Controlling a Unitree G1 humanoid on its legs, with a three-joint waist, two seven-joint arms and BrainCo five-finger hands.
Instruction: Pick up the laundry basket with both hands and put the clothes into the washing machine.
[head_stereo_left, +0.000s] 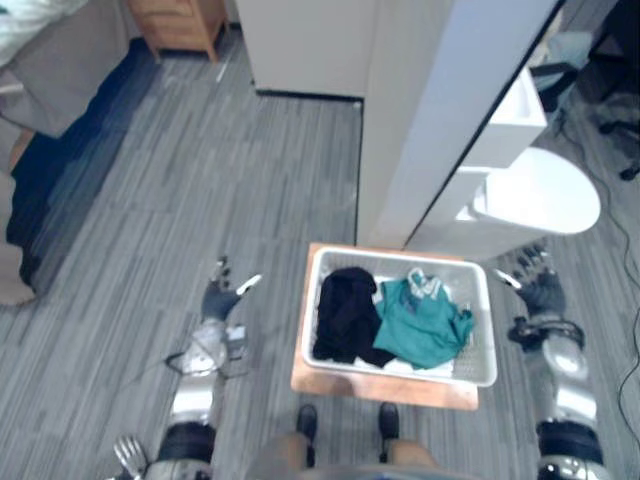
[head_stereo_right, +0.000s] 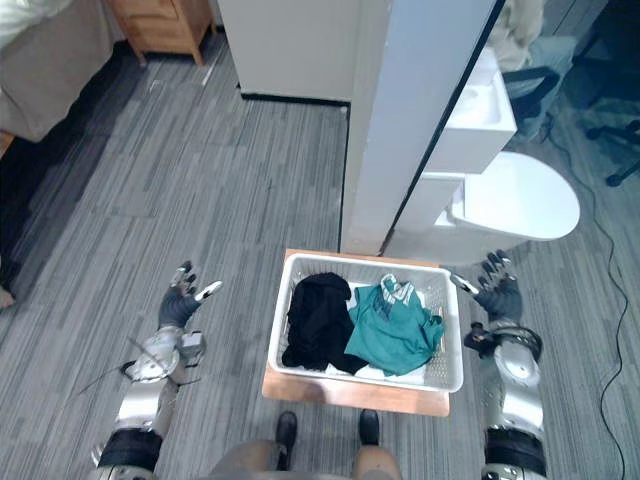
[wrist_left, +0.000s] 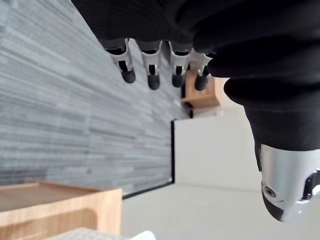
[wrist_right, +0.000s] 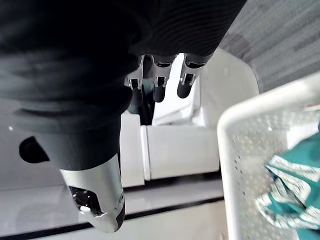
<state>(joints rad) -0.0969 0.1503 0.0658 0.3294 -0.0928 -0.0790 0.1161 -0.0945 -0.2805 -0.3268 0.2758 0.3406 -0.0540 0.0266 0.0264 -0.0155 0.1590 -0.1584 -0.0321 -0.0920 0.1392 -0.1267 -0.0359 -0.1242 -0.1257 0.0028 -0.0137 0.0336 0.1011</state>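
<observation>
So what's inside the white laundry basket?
A black garment lies beside a teal garment, with a bit of white fabric showing under them. Anything deeper is covered.

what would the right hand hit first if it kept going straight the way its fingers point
Probably the white toilet: the right hand, open beside the laundry basket, points forward toward it. Depth is unclear, so the gap can't be judged.

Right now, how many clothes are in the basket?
2 show: a black garment in the laundry basket's left half, a teal garment in its right half. More may hide underneath.
</observation>
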